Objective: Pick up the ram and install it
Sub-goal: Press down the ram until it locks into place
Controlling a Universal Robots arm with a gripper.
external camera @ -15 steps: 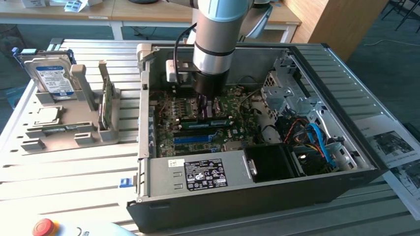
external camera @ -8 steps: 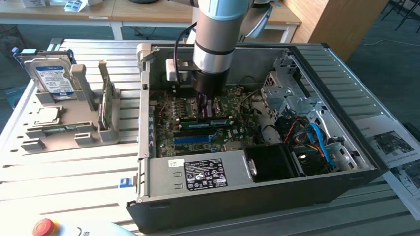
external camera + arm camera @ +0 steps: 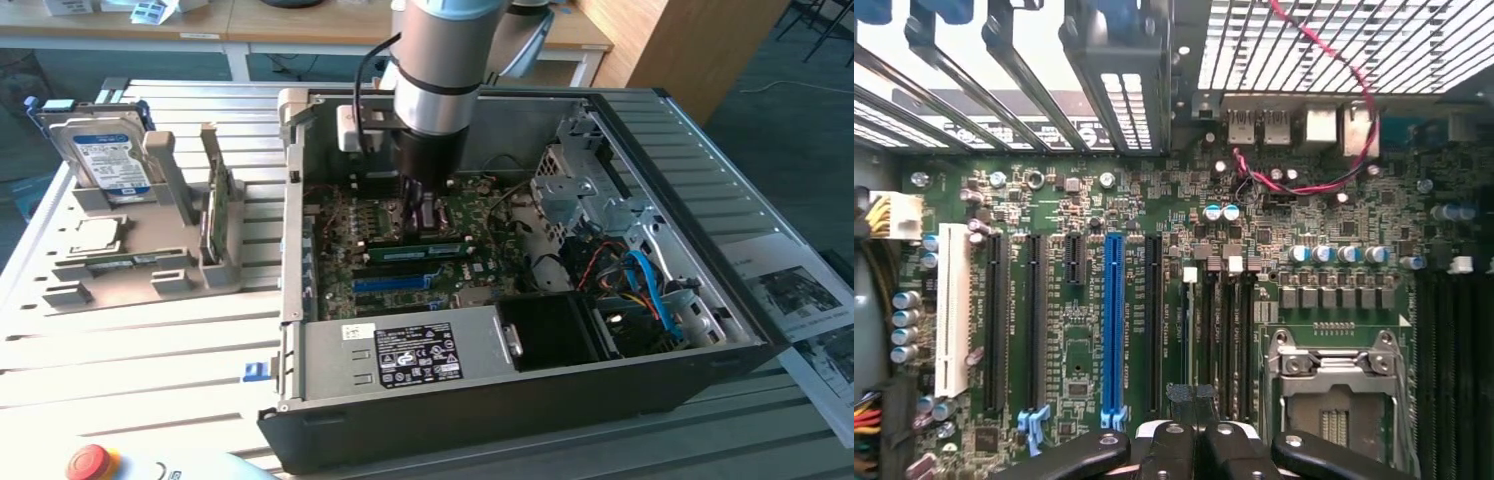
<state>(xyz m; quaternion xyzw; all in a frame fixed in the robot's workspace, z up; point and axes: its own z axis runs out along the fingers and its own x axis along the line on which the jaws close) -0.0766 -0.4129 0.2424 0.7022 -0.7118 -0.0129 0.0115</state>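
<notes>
Inside the open computer case [image 3: 694, 330], the hand [image 3: 430, 212], fully closed, presses a green ram [image 3: 416, 246] stick lying across mid-frame on the motherboard [image 3: 1054, 330], directly beneath its fingertips.

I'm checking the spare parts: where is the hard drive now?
The hard drive stands upright in the grey holder at the exterior view's left, outside the computer case, with the processor chip lying next to it.
</notes>
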